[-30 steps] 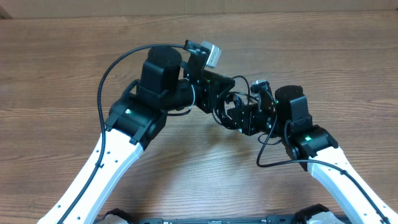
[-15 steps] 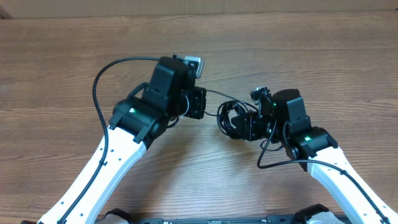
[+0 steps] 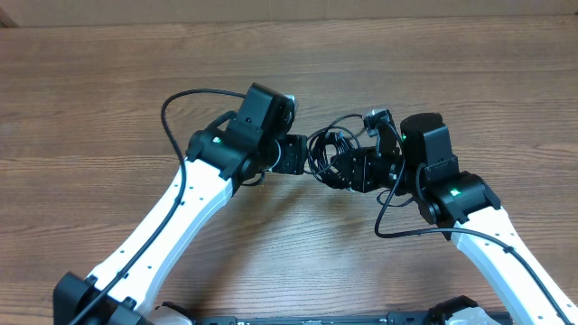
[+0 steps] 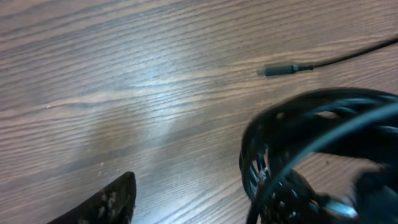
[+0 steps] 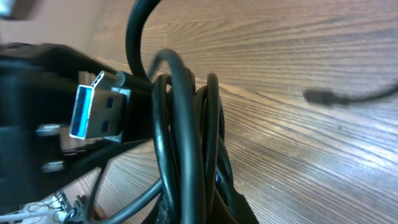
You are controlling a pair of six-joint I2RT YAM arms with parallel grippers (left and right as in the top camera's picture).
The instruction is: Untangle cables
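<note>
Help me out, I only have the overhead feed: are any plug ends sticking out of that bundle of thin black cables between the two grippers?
Observer: Yes. The right wrist view shows a silver USB plug with a blue insert poking out beside the coil of thin black cables.
Operator: Any loose end lying on the table?
Observer: In the left wrist view, one small dark plug hangs in the air above the wooden table, apart from the coil, with its cord trailing off to the right of the picture.
</note>
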